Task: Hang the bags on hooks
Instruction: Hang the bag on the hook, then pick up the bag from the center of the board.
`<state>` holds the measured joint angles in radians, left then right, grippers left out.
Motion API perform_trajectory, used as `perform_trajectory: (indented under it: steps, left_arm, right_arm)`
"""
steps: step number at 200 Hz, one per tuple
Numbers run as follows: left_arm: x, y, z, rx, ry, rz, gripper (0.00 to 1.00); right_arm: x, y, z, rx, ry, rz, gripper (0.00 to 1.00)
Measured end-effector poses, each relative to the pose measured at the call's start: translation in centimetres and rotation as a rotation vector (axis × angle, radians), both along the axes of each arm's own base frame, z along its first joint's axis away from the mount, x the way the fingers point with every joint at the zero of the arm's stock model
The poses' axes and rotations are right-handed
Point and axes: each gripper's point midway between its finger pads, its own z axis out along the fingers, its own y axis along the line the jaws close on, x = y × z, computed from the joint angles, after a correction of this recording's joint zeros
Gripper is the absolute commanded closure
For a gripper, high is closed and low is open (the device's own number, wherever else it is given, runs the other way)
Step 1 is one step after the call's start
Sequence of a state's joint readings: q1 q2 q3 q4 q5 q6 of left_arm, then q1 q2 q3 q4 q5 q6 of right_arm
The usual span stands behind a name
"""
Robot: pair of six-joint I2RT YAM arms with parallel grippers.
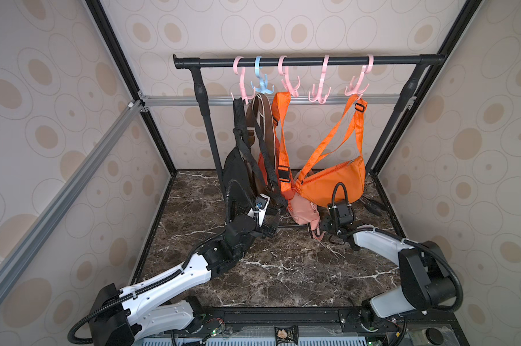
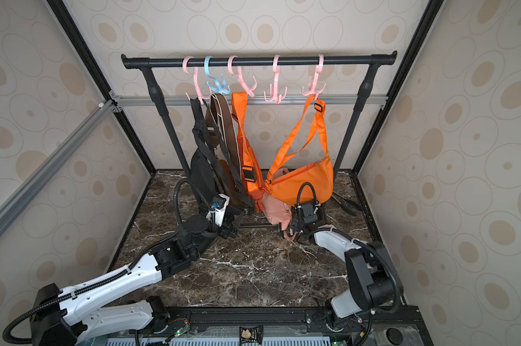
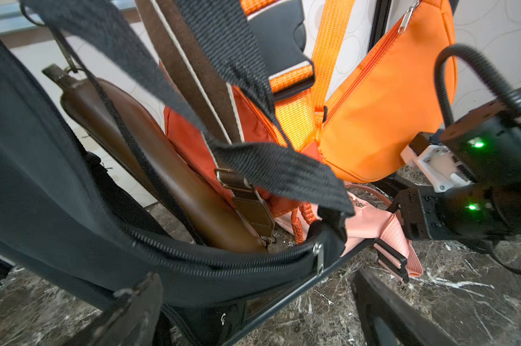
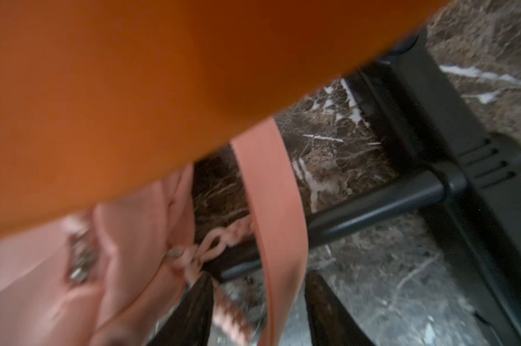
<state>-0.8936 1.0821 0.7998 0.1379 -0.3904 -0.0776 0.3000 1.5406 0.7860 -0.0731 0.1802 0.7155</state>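
Grasping: the pink fabric bag [image 1: 303, 212] has its flat strap [image 4: 272, 194] between right jaws, clamp uncertain; left jaws released; next should pinch and lift.

My left arm [image 1: 175, 278] reaches from the near left corner of the desk [image 1: 283, 269] toward its middle, wrist tipped upward, the left hand [image 1: 272, 223] with its fingers [image 3: 127, 311] spread wide. My right arm [image 1: 382, 244] comes from the near right corner, elbow raised, forearm low; the right hand [image 1: 317, 230] shows its fingers [image 4: 193, 308] partly apart.
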Motion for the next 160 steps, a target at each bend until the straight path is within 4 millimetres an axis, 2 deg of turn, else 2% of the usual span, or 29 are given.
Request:
perform_trajectory:
  steps: [10,33,52,79,122,160]
  left_arm:
    - [-0.2,0.2,-0.2,-0.012,0.007,0.001,0.00]
    - [-0.5,0.5,-1.2,-0.017,0.024,0.002,0.00]
    - [-0.4,0.4,-1.8,-0.009,0.038,0.002,0.00]
    - [-0.2,0.1,-2.7,0.011,0.054,0.001,0.00]
    - [0.0,-0.2,-3.3,0.028,0.069,0.002,0.00]
    - [0.0,-0.1,-3.6,0.037,0.077,0.008,0.00]
  right_arm:
    - [0.2,-0.5,-0.8,0.002,0.014,-0.020,0.57]
    - [0.8,-0.5,-0.5,0.019,-0.015,-0.037,0.86]
    - [1.0,-0.4,-0.4,0.031,-0.024,-0.048,1.00]
    - [0.9,0.1,0.9,0.035,-0.055,-0.020,1.00]
    - [0.1,2.7,7.6,0.074,-0.208,0.092,1.00]
    - [-2.3,5.5,12.5,0.130,-0.284,0.236,1.00]
